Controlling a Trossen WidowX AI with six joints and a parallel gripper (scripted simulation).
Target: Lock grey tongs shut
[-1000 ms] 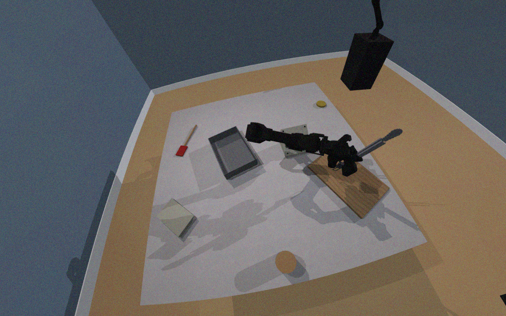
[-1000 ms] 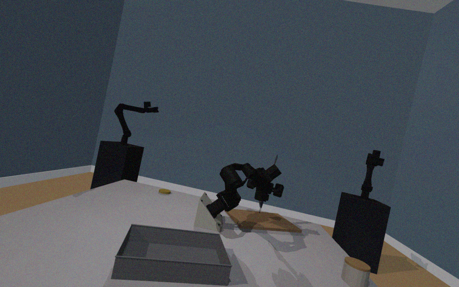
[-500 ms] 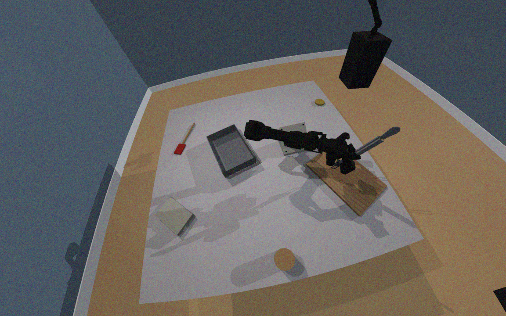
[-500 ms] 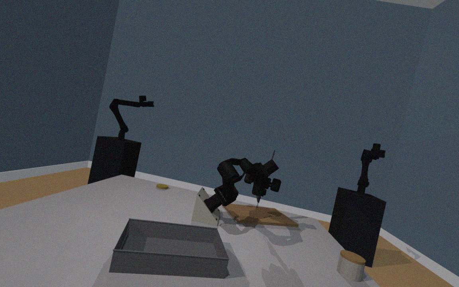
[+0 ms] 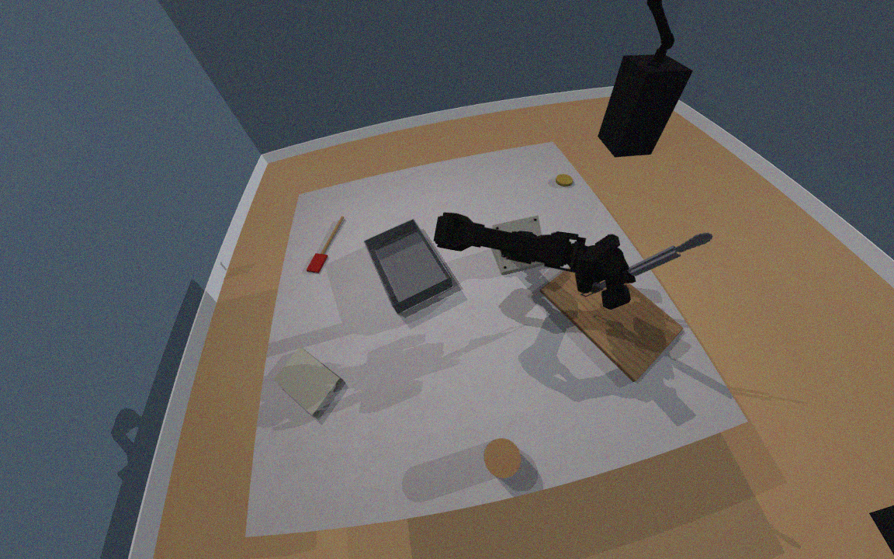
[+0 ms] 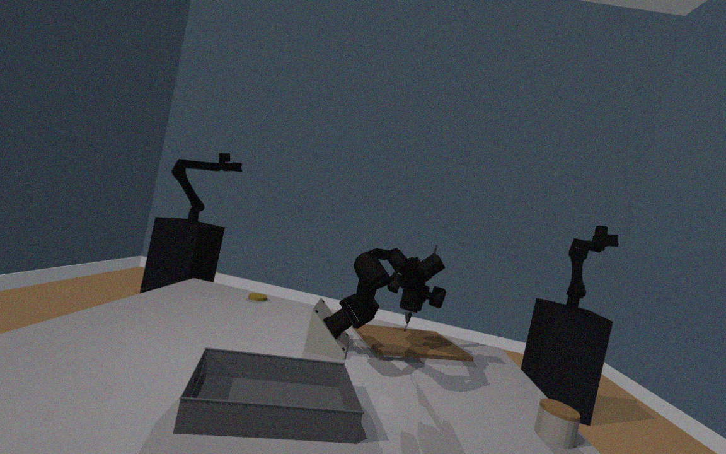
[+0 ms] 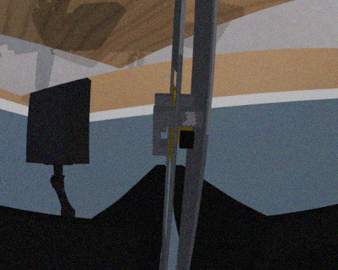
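Note:
The grey tongs (image 5: pixel 662 258) (image 6: pixel 407 318) (image 7: pixel 204 45) stand steeply tilted in the air, rounded tips up and hinge end low over the board. In the wrist view their two arms run close together, with a narrow gap; whether the lock is engaged I cannot tell. My gripper (image 5: pixel 630 275) (image 7: pixel 168 174) is shut on the tongs. The hand hides its fingertips in the exterior view. The wooden board (image 5: pixel 634 361) (image 6: pixel 450 351) (image 7: pixel 146 30) lies below. The roasting tin (image 5: pixel 426 297) (image 6: pixel 270 422) stands on the table with no tongs in it.
A pale plate (image 5: pixel 506 265) (image 6: pixel 316 338) stands at the arm's base. A red-headed spatula (image 5: pixel 317 262), a pale block (image 5: pixel 306 382), a wooden-lidded canister (image 5: pixel 502 457) (image 6: pixel 557 426) and a yellow disc (image 5: pixel 563 179) (image 6: pixel 257 297) are on the table. Black pedestals (image 5: pixel 645 104) (image 6: pixel 566 350) stand beyond it.

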